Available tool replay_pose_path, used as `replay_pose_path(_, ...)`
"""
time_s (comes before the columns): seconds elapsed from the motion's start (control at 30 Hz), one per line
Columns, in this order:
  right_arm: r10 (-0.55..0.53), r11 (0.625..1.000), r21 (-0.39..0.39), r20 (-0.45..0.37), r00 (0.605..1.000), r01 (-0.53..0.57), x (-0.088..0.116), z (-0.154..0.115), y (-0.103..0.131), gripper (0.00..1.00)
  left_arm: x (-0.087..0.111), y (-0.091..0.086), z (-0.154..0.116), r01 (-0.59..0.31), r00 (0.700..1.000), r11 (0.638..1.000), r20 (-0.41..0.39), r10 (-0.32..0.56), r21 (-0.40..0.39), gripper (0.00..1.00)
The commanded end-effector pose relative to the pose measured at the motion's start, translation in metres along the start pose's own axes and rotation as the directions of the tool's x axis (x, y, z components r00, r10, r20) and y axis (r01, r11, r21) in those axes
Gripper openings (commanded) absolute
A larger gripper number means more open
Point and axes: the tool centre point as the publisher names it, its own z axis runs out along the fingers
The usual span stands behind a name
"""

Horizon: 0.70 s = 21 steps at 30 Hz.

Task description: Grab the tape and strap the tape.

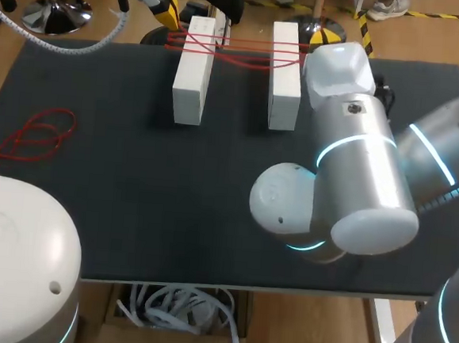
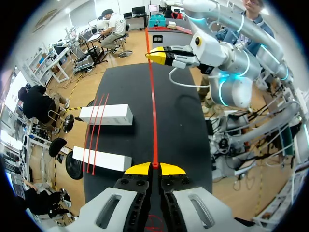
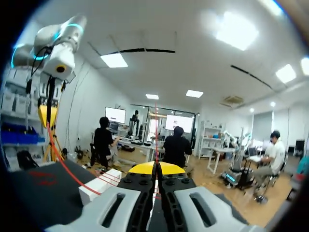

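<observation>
Since thin red tape (image 2: 152, 116) already circles two white rectangular blocks (image 1: 193, 73), strapping judged partway; left fingers (image 2: 140, 169), right fingers (image 3: 141, 168) both pinch slack free run; wraps remain.

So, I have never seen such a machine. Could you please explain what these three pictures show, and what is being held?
This is a robot with two silver arms at a black table. One picture looks down from above. The other two come from a camera on each wrist, looking along the fingers. On the table lie two white rectangular blocks with strands of thin red tape across them, and a loose red tape loop. The left arm's fingers and the right arm's fingers, all yellow-tipped, are closed on the red tape.
</observation>
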Motion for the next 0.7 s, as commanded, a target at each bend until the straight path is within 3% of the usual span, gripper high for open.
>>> replay_pose_path(0.03,-0.558,0.820,0.153,-0.002,0.830,0.552,0.005,0.004,0.025,0.00,0.000,0.000,-0.001,0.002,1.000,1.000,-0.001,-0.002,-0.004,0.00)
replay_pose_path(0.23,-0.750,0.591,0.297,-0.140,0.647,0.750,0.012,0.010,0.035,0.00,0.000,0.000,-0.001,0.002,1.000,1.000,-0.001,-0.002,-0.004,0.00)
replay_pose_path(0.27,-0.786,0.517,0.325,-0.186,0.590,0.792,0.014,0.011,0.035,0.00,0.000,0.000,-0.001,0.002,1.000,1.000,-0.001,-0.002,-0.004,0.00)
replay_pose_path(0.3,-0.811,0.474,0.334,-0.194,0.552,0.815,0.015,0.012,0.036,0.00,0.000,0.000,-0.001,0.002,1.000,1.000,-0.001,-0.002,-0.004,0.00)
replay_pose_path(0.37,-0.858,0.353,0.349,-0.249,0.449,0.868,0.017,0.012,0.038,0.00,0.000,0.000,-0.001,0.002,1.000,1.000,-0.001,-0.002,-0.004,0.00)
replay_pose_path(0.4,-0.870,0.330,0.348,-0.248,0.426,0.877,0.017,0.012,0.038,0.00,0.000,0.000,-0.001,0.002,1.000,1.000,-0.001,-0.002,-0.004,0.00)
replay_pose_path(0.47,-0.900,0.228,0.349,-0.281,0.334,0.909,0.019,0.012,0.041,0.00,0.000,0.000,-0.001,0.002,1.000,1.000,-0.001,-0.002,-0.004,0.00)
replay_pose_path(0.5,-0.903,0.212,0.348,-0.288,0.319,0.913,0.019,0.012,0.041,0.00,0.000,0.000,-0.001,0.002,1.000,1.000,-0.001,-0.002,-0.004,0.00)
replay_pose_path(0.57,-0.917,0.132,0.342,-0.314,0.246,0.930,0.020,0.012,0.042,0.00,0.000,0.000,-0.001,0.002,1.000,1.000,-0.001,-0.002,-0.004,0.00)
replay_pose_path(0.7,-0.930,0.026,0.328,-0.339,0.143,0.944,0.023,0.009,0.046,0.00,0.000,0.000,-0.001,0.002,1.000,1.000,-0.001,-0.002,-0.004,0.00)
